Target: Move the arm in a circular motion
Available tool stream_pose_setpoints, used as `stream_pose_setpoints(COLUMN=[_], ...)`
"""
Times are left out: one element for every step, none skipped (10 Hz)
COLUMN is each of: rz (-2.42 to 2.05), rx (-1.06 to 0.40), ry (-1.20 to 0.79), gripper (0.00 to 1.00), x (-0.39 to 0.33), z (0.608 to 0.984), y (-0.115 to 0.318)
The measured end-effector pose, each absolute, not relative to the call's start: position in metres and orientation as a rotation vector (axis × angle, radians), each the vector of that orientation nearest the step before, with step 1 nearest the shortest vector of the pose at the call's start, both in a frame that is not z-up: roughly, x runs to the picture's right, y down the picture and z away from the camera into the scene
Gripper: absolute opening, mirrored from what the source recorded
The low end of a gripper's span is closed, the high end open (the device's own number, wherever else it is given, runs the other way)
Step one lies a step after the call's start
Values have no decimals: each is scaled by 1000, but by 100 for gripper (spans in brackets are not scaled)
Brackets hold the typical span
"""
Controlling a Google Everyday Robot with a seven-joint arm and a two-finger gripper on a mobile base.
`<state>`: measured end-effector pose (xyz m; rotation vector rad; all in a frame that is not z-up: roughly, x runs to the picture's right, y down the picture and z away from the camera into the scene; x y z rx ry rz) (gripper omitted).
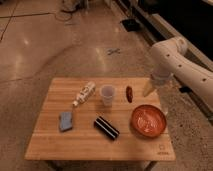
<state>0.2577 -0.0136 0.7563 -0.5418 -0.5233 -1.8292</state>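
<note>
The arm (182, 62) is cream-white with thick rounded segments. It comes in from the right edge, bends at a joint at the upper right, and points down. Its narrower tip, the gripper (148, 90), hangs over the far right edge of the wooden table (55, 145), just behind the red bowl (148, 121) and to the right of a small dark red object (129, 93). It holds nothing that I can see.
On the table are a white bottle lying on its side (85, 93), a translucent cup (107, 95), a blue sponge (66, 121) and a black oblong object (106, 128). Polished floor surrounds the table; a dark wall base runs along the upper right.
</note>
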Motion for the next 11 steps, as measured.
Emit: stream_pose_setpoints(rz=[-1841,-1863,-1884,-1905,-1933,-1972,-2004,-2051,-2107,-2142,-2196], rx=[-556,-569,-574,-576,-575,-560,-550,-529,-500,-482,-445], ry=[-528,-541,-556,-573,-600,-645,-680,-735,-800,-838,-892], gripper=[80,80,80,80,80,80,80,80,80,80,80], x=[251,236,219,202,179,144,119,84,45,23,-9], z=[771,790,805,819,833,849,858,865,869,869,864], y=[-25,-37,-45,-50,-52,-51,-47,-39,-27,-19,-7])
